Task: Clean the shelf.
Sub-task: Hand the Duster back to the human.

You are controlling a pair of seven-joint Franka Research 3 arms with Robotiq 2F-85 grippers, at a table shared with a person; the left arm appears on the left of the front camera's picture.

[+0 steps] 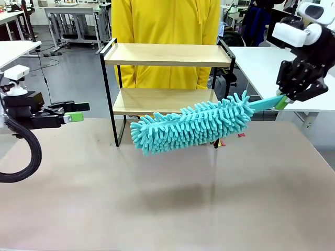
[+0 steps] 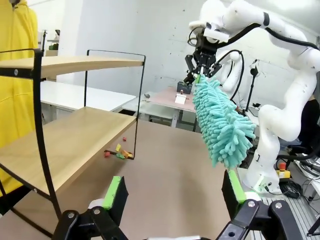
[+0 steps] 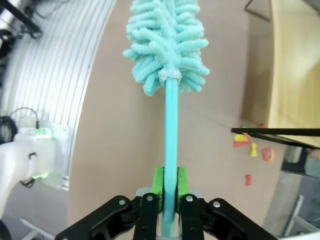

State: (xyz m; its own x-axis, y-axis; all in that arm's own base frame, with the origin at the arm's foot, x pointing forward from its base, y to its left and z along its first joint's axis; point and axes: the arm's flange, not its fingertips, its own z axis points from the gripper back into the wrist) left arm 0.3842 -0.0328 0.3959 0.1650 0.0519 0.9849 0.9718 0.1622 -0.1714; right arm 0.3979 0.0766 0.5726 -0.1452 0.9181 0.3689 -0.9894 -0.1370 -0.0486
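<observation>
The shelf stands at the far middle of the table, two light wooden boards in a thin black frame; its lower board is bare in the left wrist view. My right gripper is shut on the handle of a turquoise fluffy duster, whose head hangs in the air in front of the shelf's lower board. The duster handle runs straight out from between the shut green pads. My left gripper hovers open at the left, well clear of the shelf, with nothing between its fingers.
Small red, yellow and green scraps lie on the brown table beside the shelf's right legs, scraps also showing in the right wrist view. A person in yellow stands behind the shelf. White tables flank it.
</observation>
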